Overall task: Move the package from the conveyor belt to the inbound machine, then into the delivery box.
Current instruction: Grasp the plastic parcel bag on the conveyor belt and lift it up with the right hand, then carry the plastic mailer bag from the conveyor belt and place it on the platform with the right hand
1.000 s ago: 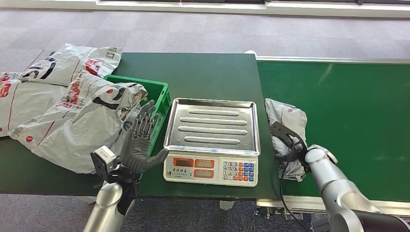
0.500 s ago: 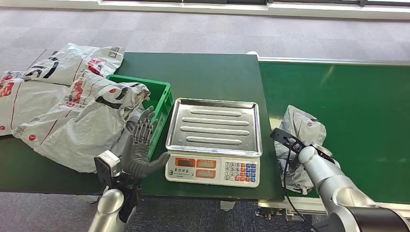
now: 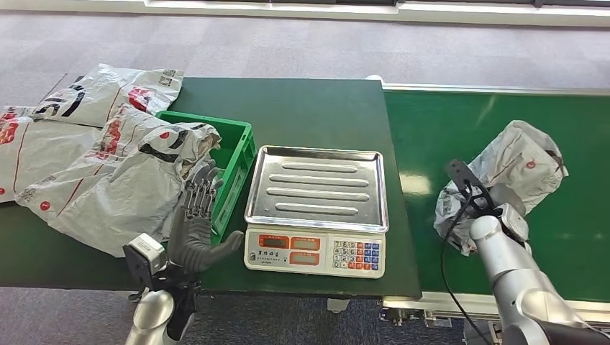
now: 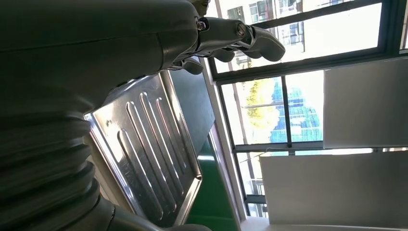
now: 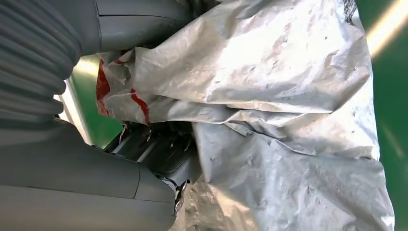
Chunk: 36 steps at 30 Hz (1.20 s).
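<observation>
My right hand grips a crumpled grey package with red marks and holds it raised over the green conveyor belt, right of the scale. In the right wrist view the package wraps over the dark fingers and hides most of them. The weighing scale with its bare steel tray stands at the right end of the green table. My left hand is upright with its fingers spread, holding nothing, between the scale and the green crate. The left wrist view has the tray beyond my fingers.
Several large grey packages are heaped in and around the green crate and spill over the table's left side. The table's front edge runs just below the scale. A black cable hangs from my right wrist.
My right hand has lifted the package off the belt beside the scale and carried it up and to the right. My left hand has stayed almost where it was.
</observation>
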Each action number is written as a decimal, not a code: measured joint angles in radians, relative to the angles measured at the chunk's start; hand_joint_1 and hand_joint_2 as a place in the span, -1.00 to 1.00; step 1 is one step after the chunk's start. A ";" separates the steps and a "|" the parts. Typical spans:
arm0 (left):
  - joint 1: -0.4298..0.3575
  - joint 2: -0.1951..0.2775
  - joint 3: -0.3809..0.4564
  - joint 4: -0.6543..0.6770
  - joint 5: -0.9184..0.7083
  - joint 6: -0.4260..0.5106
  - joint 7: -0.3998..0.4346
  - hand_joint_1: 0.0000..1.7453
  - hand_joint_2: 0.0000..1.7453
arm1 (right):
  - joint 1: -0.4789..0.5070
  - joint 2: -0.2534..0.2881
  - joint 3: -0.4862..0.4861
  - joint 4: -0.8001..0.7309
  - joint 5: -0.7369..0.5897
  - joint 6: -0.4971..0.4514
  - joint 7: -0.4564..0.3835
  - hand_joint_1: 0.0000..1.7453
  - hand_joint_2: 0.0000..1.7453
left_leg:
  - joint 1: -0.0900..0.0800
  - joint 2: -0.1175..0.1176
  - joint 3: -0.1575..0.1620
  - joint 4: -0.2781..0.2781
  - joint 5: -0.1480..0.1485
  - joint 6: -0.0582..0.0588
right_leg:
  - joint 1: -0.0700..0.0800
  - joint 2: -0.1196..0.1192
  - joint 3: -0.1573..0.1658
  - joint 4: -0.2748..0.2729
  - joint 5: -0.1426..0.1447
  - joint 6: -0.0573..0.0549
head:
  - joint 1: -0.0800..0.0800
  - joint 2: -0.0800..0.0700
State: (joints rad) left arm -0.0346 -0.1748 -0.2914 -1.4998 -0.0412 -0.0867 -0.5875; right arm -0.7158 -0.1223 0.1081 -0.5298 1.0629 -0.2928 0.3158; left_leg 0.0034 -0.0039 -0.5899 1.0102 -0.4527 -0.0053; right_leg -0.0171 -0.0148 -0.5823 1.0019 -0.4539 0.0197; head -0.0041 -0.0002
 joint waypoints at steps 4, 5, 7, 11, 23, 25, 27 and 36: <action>0.002 0.002 0.000 -0.010 0.000 0.000 0.001 -1.00 1.00 | 0.013 -0.002 -0.035 -0.045 -0.004 -0.022 -0.017 1.00 1.00 | 0.000 0.001 0.000 0.000 0.000 0.000 | 0.000 0.000 0.000 0.000 0.000 0.000 | 0.000 0.000; 0.003 0.002 0.000 -0.011 0.000 0.000 0.001 -1.00 1.00 | 0.016 -0.002 -0.040 -0.052 -0.004 -0.022 -0.017 1.00 1.00 | 0.000 0.001 0.000 0.000 0.000 0.000 | 0.000 0.000 0.000 0.000 0.000 0.000 | 0.000 0.000; 0.004 0.002 0.000 -0.014 0.000 0.000 0.001 -1.00 1.00 | 0.023 -0.002 -0.048 -0.064 -0.005 -0.023 -0.018 1.00 1.00 | 0.000 0.001 0.000 0.000 0.000 0.000 | 0.000 0.000 0.000 0.000 0.000 0.000 | 0.000 0.000; 0.006 0.003 0.000 -0.019 0.000 0.005 0.000 -1.00 1.00 | 0.042 -0.002 -0.061 -0.101 -0.022 -0.082 -0.074 1.00 1.00 | 0.000 0.001 0.000 0.000 0.000 0.000 | 0.000 0.000 0.000 0.000 0.000 0.000 | 0.000 0.000; -0.004 0.010 0.016 -0.017 -0.024 0.017 -0.059 -1.00 1.00 | 0.121 0.117 -0.044 -0.493 -0.397 0.005 -0.527 1.00 1.00 | 0.000 0.004 -0.002 -0.001 0.001 -0.002 | 0.000 0.004 -0.004 0.003 0.000 -0.001 | 0.000 0.000; -0.026 0.013 0.016 -0.005 -0.024 0.014 -0.069 -1.00 1.00 | 0.093 0.150 -0.003 -0.507 -0.466 0.086 -0.549 1.00 1.00 | 0.000 0.005 -0.002 -0.001 0.002 -0.004 | 0.000 0.004 -0.005 0.003 0.001 -0.002 | 0.000 0.000; -0.046 0.014 0.017 0.006 -0.023 0.012 -0.073 -1.00 1.00 | 0.061 0.179 0.037 -0.509 -0.515 0.138 -0.557 1.00 1.00 | 0.001 0.004 -0.003 -0.001 0.003 -0.004 | 0.001 0.004 -0.005 0.003 0.002 -0.003 | 0.000 0.000; -0.122 0.015 0.034 0.045 -0.020 0.017 -0.065 -1.00 1.00 | -0.099 0.293 0.134 -0.325 -0.850 0.545 -0.536 1.00 1.00 | 0.001 0.004 -0.003 0.000 0.004 -0.005 | 0.001 0.003 -0.006 0.004 0.003 -0.004 | 0.000 0.000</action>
State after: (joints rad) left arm -0.1562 -0.1598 -0.2569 -1.4544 -0.0614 -0.0694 -0.6527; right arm -0.8152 0.1704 0.2420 -0.8550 0.2131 0.2525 -0.2206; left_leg 0.0046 0.0005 -0.5932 1.0097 -0.4483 -0.0099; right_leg -0.0160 -0.0114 -0.5883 1.0055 -0.4510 0.0159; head -0.0042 -0.0002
